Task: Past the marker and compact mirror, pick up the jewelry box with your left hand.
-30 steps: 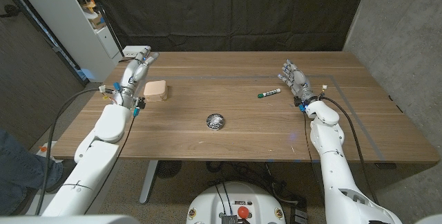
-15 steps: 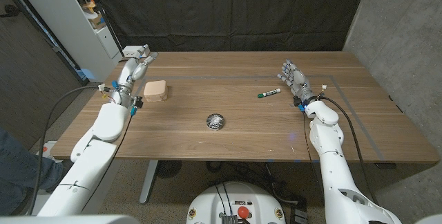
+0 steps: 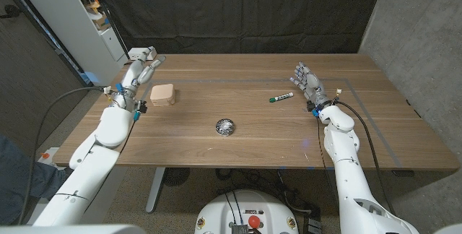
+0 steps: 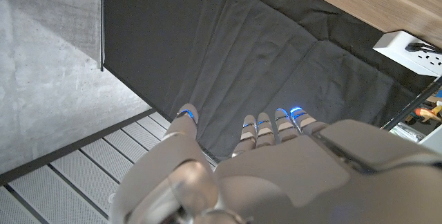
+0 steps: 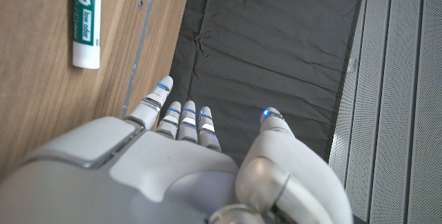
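Compact mirror [image 3: 225,126] seen nearest, mid-counter [image 3: 216,151], well apart from both hands. Jewelry box [image 3: 163,94] placed farther back at left, lying on counter, not held. Left hand [image 3: 140,73] raised just left of and beyond jewelry box, fingers spread, nothing gripped; contact with box not seen. Marker [image 3: 281,97] laid at right, white with green cap. Right hand [image 3: 306,82] held up just right of marker, fingers apart, empty. White power strip [image 3: 141,51] noted at far left counter edge.
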You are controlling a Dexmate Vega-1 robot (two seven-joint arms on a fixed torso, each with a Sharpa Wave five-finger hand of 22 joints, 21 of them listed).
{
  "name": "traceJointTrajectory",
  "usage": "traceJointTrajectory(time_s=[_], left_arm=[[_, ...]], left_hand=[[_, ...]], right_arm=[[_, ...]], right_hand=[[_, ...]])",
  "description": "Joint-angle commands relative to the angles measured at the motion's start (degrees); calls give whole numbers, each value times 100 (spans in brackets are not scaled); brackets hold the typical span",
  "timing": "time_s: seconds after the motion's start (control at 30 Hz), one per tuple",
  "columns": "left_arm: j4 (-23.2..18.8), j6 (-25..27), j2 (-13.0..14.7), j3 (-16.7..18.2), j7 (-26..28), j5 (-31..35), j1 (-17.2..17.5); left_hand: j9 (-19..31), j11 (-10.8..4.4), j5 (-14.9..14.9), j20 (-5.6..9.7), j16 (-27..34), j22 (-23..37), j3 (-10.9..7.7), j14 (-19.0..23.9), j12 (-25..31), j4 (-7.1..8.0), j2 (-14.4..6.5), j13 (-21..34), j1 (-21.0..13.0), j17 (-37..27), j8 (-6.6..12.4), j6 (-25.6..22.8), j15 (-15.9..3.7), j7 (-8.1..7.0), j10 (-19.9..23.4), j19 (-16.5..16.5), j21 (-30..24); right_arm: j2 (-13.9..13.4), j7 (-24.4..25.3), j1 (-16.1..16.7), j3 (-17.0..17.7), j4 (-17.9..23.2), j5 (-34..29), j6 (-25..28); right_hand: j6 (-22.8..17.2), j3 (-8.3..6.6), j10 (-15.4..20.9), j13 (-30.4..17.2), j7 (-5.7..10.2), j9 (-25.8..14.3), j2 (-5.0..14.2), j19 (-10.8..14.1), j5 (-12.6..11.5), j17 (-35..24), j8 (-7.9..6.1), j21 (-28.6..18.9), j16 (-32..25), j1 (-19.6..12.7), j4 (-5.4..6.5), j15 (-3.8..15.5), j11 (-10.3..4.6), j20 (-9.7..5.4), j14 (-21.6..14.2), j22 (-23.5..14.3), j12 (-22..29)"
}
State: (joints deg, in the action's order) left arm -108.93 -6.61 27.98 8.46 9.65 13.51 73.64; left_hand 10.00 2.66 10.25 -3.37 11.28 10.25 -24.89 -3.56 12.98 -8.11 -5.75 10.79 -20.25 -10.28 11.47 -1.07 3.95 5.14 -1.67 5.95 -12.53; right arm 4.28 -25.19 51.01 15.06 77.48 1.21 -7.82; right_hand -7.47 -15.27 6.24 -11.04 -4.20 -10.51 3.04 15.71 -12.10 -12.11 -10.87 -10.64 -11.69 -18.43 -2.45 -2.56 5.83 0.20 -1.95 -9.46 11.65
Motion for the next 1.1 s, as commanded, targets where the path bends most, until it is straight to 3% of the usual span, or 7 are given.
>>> traceJointTrajectory(time_s=[0.03, 0.5, 1.1], left_arm=[[-251, 220, 48, 80, 115, 300, 175], [-446, 279, 48, 235, 138, 439, 380], [-632, 561, 203, 248, 84, 851, 376]], left_hand=[[25, 30, 28, 3, 46, 28, -8, 34, 52, -51, 15, 30, -76, -11, 10, -31, 26, 47, 50, -37, -35], [26, -6, 24, 1, 42, 34, -18, 84, 59, -69, 28, 33, -121, -13, 10, -85, -19, 17, 114, -70, -35], [27, -56, 25, -7, 37, 38, -36, 134, 60, -92, 35, 36, -183, -14, 10, -135, -43, -15, 167, -119, -41]], right_arm=[[-11, -41, 55, 1, 71, 9, 26], [-13, -58, 133, 26, 175, 7, 7], [10, -33, 203, 51, 322, -8, 49]], right_hand=[[-32, -18, 53, -15, -10, -31, 45, 56, -44, -9, -34, -30, -18, -14, -22, 3, 19, 21, -23, -25, -10], [-33, -15, 62, -15, -5, -31, 49, 57, -45, -10, -34, -30, -18, -8, -27, 4, 11, 20, -25, -25, -8], [-52, -14, 77, -15, -17, -31, 51, 70, -46, -8, -40, -34, -20, -10, -39, 6, 16, 10, -40, -25, -5]])
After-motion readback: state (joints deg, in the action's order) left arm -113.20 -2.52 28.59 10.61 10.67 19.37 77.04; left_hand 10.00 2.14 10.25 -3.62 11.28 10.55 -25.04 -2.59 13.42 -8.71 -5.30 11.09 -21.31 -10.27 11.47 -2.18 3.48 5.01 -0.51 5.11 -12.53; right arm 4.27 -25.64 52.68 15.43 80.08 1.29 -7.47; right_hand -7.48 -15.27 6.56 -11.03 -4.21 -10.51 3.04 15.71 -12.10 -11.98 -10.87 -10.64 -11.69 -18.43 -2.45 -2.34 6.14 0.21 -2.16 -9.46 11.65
